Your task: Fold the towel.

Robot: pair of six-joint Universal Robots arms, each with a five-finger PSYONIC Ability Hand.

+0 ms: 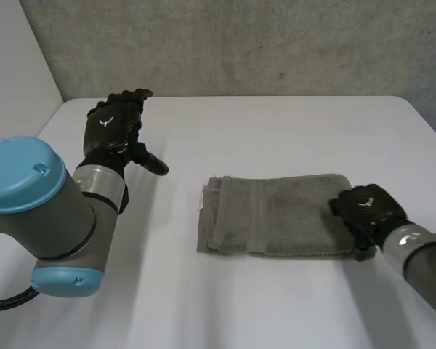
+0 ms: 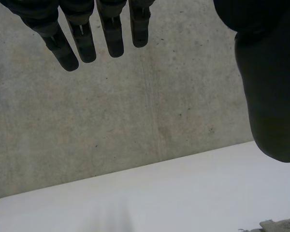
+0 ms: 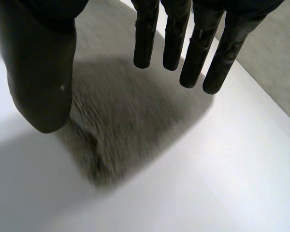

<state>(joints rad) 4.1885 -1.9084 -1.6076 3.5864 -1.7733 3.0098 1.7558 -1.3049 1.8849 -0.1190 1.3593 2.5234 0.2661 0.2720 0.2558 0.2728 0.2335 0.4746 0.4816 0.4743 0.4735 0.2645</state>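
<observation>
Head view: a folded grey towel (image 1: 276, 214) lies flat on the white table (image 1: 276, 131), its long side running left to right and its layered edges stacked at its left end. The right hand (image 1: 367, 211) sits at the towel's right end, its palm overlapping that short edge; whether it touches the cloth cannot be told here. The left hand (image 1: 116, 123) is well apart from the towel, beyond its left end and toward the concrete wall (image 1: 276, 43), raised with its fingers extended and its thumb stuck out, and it holds nothing. Left wrist view: the left hand's fingers (image 2: 111, 38) are straight and slightly apart, the thumb (image 2: 270, 96) stands away from them, and there is nothing between them. A small corner of the towel (image 2: 280, 224) shows on the table past the thumb tip, clear of the hand. Right wrist view: the right hand's fingers (image 3: 193, 43) are straight and the thumb (image 3: 38, 72) is spread wide from them, gripping nothing. The towel (image 3: 125, 121) lies under the palm, and one of its corners reaches out past the thumb tip.
</observation>
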